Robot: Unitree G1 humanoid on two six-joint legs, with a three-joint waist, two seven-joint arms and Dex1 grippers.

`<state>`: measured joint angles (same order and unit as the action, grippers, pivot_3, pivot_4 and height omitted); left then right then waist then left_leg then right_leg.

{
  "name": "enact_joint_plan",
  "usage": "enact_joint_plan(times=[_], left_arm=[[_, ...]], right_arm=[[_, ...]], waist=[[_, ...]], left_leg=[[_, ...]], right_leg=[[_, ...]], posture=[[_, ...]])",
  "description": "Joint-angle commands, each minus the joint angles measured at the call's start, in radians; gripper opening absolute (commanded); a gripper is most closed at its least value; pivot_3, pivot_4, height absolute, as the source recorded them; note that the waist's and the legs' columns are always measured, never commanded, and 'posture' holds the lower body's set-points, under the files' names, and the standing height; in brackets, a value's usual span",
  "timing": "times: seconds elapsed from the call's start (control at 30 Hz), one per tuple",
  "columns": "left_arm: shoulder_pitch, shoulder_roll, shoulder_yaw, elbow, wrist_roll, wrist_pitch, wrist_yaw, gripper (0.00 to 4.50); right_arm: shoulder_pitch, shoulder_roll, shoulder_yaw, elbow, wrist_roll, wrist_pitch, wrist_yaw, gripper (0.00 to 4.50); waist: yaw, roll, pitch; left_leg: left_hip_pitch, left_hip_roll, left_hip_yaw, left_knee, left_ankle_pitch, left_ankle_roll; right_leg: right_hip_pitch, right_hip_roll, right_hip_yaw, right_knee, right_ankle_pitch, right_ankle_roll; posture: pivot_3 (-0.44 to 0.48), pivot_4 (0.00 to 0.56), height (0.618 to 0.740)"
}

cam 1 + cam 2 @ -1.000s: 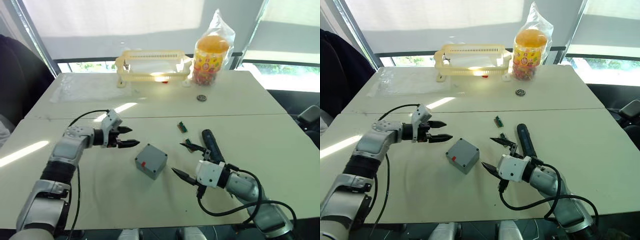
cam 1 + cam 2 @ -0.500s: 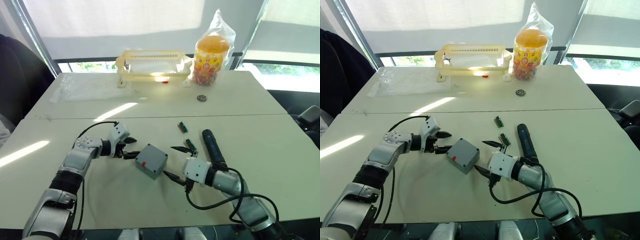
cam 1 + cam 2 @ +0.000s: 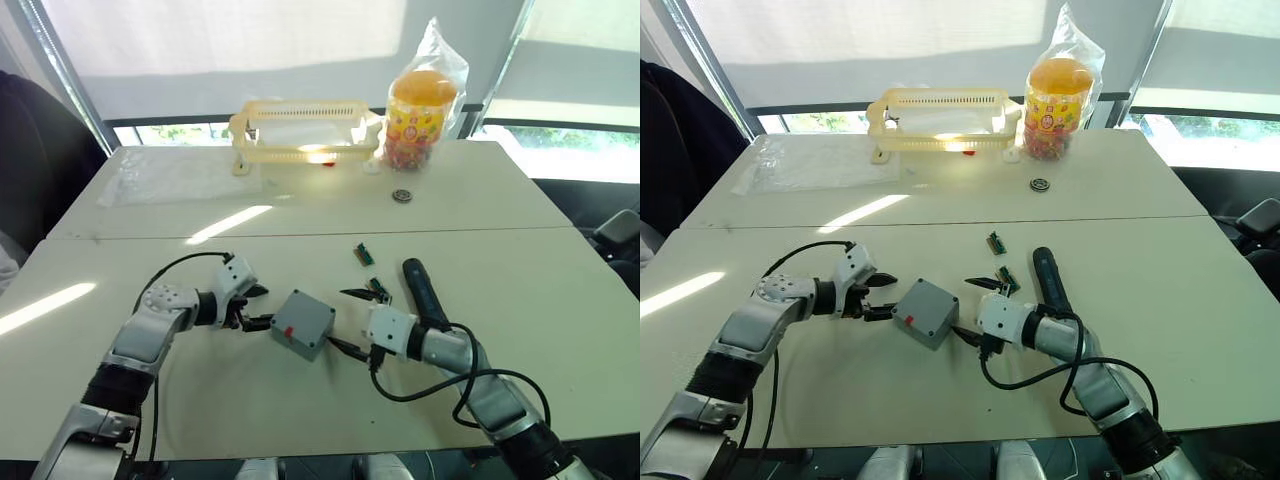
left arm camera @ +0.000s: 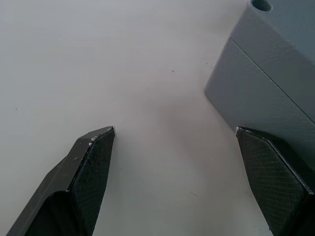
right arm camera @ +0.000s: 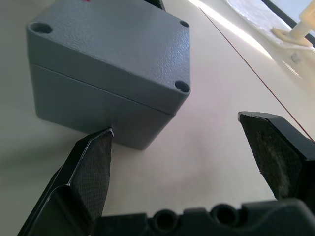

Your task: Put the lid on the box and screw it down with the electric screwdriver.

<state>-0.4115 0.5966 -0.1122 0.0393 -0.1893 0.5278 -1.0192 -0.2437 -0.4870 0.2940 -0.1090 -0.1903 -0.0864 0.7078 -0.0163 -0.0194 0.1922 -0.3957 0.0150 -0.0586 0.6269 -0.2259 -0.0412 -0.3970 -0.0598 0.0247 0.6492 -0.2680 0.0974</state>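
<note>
A grey box [image 3: 302,323] sits near the middle of a pale table [image 3: 560,270], with its lid [image 5: 115,46] already resting on top; a seam shows where the two meet, and the corner holes look empty, so the screws appear not yet driven. The left hand [image 3: 252,307] is moving at the box's 9 o'clock, fingers spread wide, one fingertip at the box's near corner. The right hand [image 3: 979,309] is at the box's 3 o'clock, also spread wide, its lower finger tip at the box's side; contact cannot be confirmed. The electric screwdriver [image 3: 424,293] lies flat on the table further toward 3 o'clock, untouched, beside two small green circuit boards [image 3: 366,255]. Placing the lid seems done; picking up the driver and fastening remain.
</note>
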Motion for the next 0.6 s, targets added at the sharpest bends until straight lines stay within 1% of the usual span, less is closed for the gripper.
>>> enact_joint_plan(times=[0.03, 0.27, 0.53, 0.6], left_arm=[[0.035, -0.008, -0.011, -0.092, -0.049, 0.039, -0.006, 4.04], [0.071, 0.0, 0.0, -0.159, -0.072, 0.092, 0.003, 4.04], [0.078, 0.006, -0.005, -0.166, -0.08, 0.102, -0.002, 4.04], [0.072, 0.007, -0.004, -0.145, -0.071, 0.088, 0.001, 4.04]], right_arm=[[-0.03, 0.008, -0.008, -0.017, 0.031, -0.042, 0.006, 4.44], [-0.044, -0.002, -0.022, 0.01, 0.037, -0.063, 0.026, 4.44], [-0.064, -0.003, -0.039, 0.031, 0.038, -0.062, 0.026, 4.44], [-0.064, -0.008, -0.044, 0.029, 0.042, -0.057, 0.029, 4.44]], waist=[[0.0, 0.0, 0.0], [0.002, 0.0, 0.0], [0.002, 0.0, 0.0], [0.003, 0.0, 0.0]], left_leg=[[0.0, 0.0, 0.0, 0.0, 0.0, 0.0], [0.0, 0.0, 0.0, 0.0, 0.0, 0.0], [0.0, 0.0, 0.0, 0.0, 0.0, 0.0], [0.0, 0.0, 0.0, 0.0, 0.0, 0.0]], right_leg=[[0.0, 0.0, 0.0, 0.0, 0.0, 0.0], [0.0, 0.0, 0.0, 0.0, 0.0, -0.001], [0.0, 0.0, 0.0, 0.0, -0.001, -0.002], [0.0, 0.0, 0.0, 0.0, -0.001, -0.002]], posture=[[0.0, 0.15, 0.74], [0.0, 0.15, 0.74], [0.0, 0.15, 0.74], [0.0, 0.15, 0.74]])
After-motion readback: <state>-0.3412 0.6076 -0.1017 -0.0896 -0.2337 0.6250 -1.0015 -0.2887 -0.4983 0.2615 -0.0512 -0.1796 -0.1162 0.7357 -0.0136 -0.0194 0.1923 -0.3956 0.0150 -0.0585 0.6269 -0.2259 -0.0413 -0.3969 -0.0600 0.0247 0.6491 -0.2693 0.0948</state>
